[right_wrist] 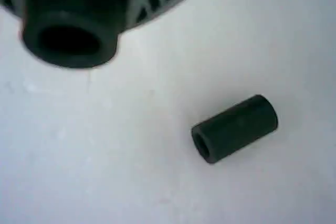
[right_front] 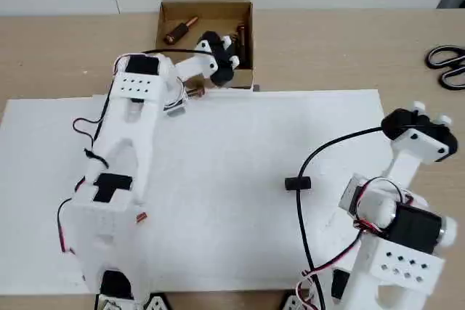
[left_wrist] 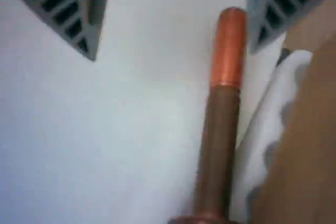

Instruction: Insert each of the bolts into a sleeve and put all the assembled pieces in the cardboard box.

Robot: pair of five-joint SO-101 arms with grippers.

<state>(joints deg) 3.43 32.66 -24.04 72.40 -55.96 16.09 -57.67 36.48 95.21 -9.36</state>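
A bolt [left_wrist: 223, 124] with a copper tip and a brown shaft lies on the white paper, close to its far edge, between the spread fingers of my left gripper [left_wrist: 173, 48], nearer one finger. From above, this bolt [right_front: 195, 91] sits just in front of the cardboard box [right_front: 205, 6], with the left gripper [right_front: 218, 63] over the box's front wall. Two copper pieces [right_front: 180, 30] lie in the box. My right gripper [right_front: 414, 125] hangs at the paper's right edge and holds a black sleeve [right_wrist: 68, 35], its hole facing the camera. Another black sleeve [right_wrist: 236, 127] lies loose on the paper [right_front: 298, 183].
White paper [right_front: 240, 237] covers most of the wooden table. Scissors [right_front: 447, 63] lie at the far right. A black cable [right_front: 312, 157] from the right arm arcs over the loose sleeve.
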